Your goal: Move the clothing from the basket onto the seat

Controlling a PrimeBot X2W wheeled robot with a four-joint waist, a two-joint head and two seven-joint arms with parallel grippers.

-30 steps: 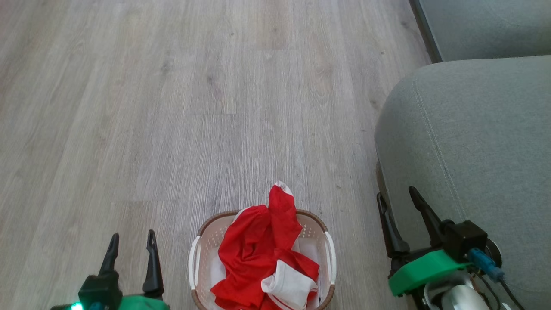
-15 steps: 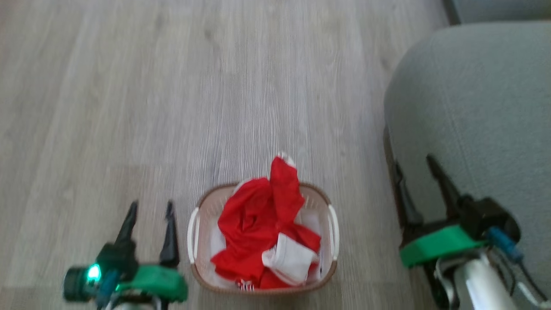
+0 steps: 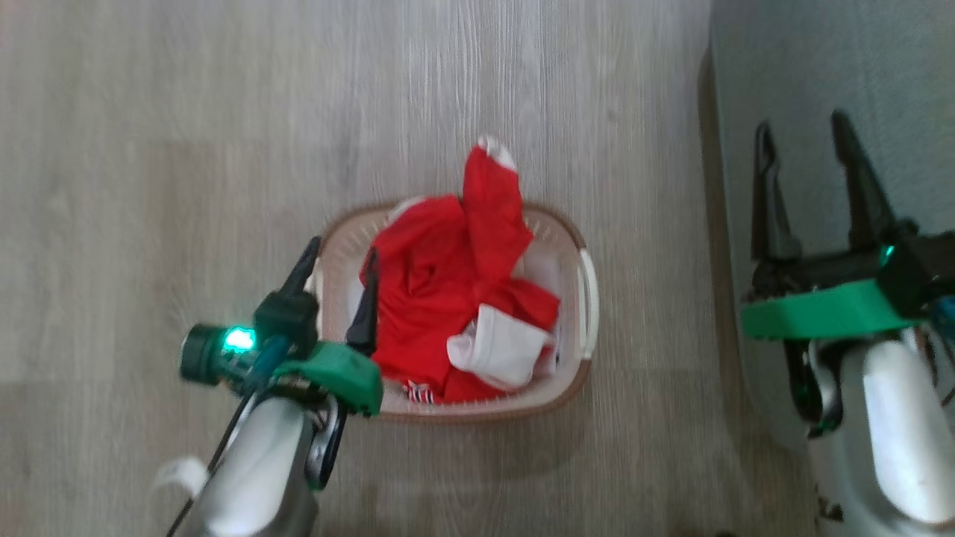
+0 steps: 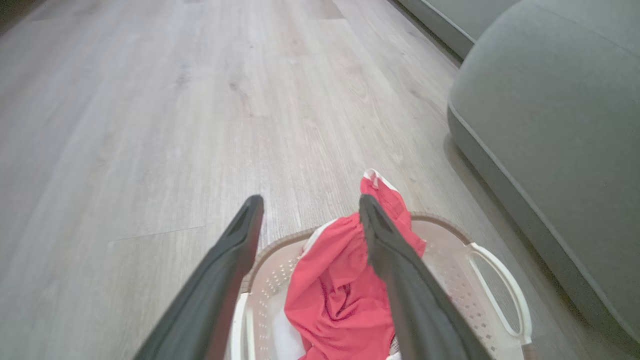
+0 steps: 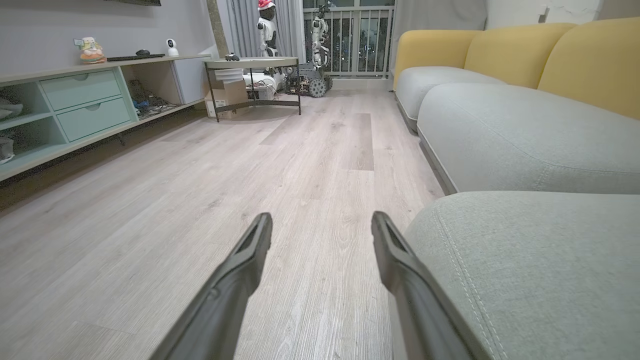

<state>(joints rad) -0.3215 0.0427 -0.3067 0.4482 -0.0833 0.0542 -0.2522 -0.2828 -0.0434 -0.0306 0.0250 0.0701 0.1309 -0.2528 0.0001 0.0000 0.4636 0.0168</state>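
Crumpled red clothing (image 3: pixel 448 276) with white trim fills the oval cream basket (image 3: pixel 589 287) on the wood floor; one red end hangs over the far rim. The left wrist view shows the same clothing (image 4: pixel 335 295) inside the basket (image 4: pixel 495 295). My left gripper (image 3: pixel 339 257) is open over the basket's left rim, one finger outside it and one above the red fabric, holding nothing. Its fingers frame the cloth in its wrist view, left gripper (image 4: pixel 306 202). At the right my right gripper (image 3: pixel 802 130) stands open and empty over the edge of the grey-green seat (image 3: pixel 888 82).
The seat (image 5: pixel 530 260) runs along the right with more grey cushions and yellow backrests (image 5: pixel 500 50) behind. A low green cabinet (image 5: pixel 75 107) lines the far left wall and a small table (image 5: pixel 252 62) stands at the back. My right gripper (image 5: pixel 320 220) points along open floor.
The head camera has tilted down, so the basket sits higher in the picture. My left gripper has moved right and forward, from beside the basket to over its left rim.
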